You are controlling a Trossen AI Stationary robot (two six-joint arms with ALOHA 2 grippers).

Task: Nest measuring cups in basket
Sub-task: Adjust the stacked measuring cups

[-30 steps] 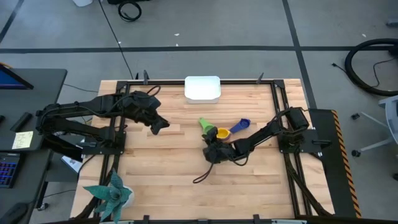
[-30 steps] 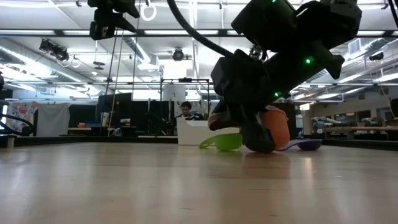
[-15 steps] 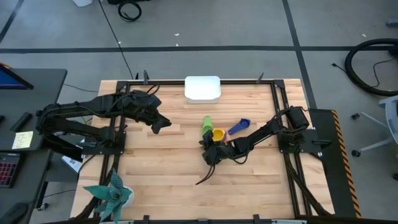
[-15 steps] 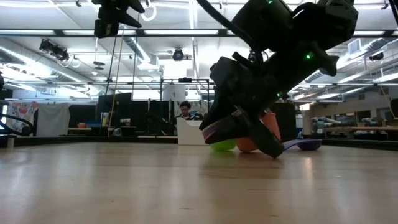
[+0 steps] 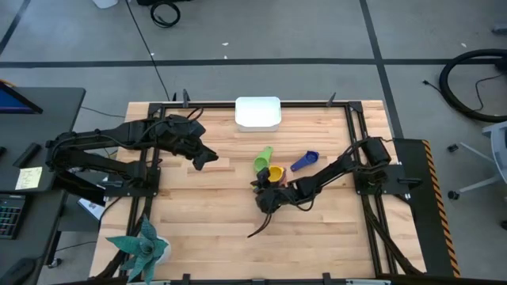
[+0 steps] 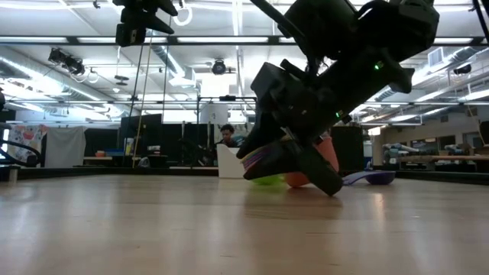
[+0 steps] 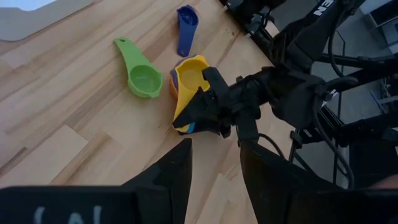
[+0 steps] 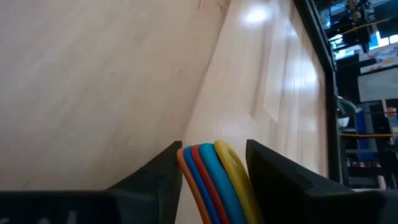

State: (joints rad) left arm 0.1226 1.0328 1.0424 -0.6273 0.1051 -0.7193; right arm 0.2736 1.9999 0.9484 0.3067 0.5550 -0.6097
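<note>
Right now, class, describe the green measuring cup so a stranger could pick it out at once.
Start at the white basket at the table's far edge. Nearer the middle lies the green measuring cup, beside a nested stack at the right gripper. It is the only green scoop, lying alone.

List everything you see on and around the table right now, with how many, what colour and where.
Basket: one, white, at the table's far edge, nothing seen in it.
Green measuring cup: one, loose on the table, between the basket and the stack.
Dark blue measuring cup: one, loose, to the right of the green one.
Nested stack of cups: one stack, yellow on the inside with orange, blue and red rims showing, tilted between the right gripper's fingers.
Potted plant: one, teal-green, near left corner.
Table: one, light wood.
Person: one, seated far behind the table.
Left gripper: dark, waiting over the left half of the table.
Right gripper: dark, low at mid-table, around the stack.
</note>
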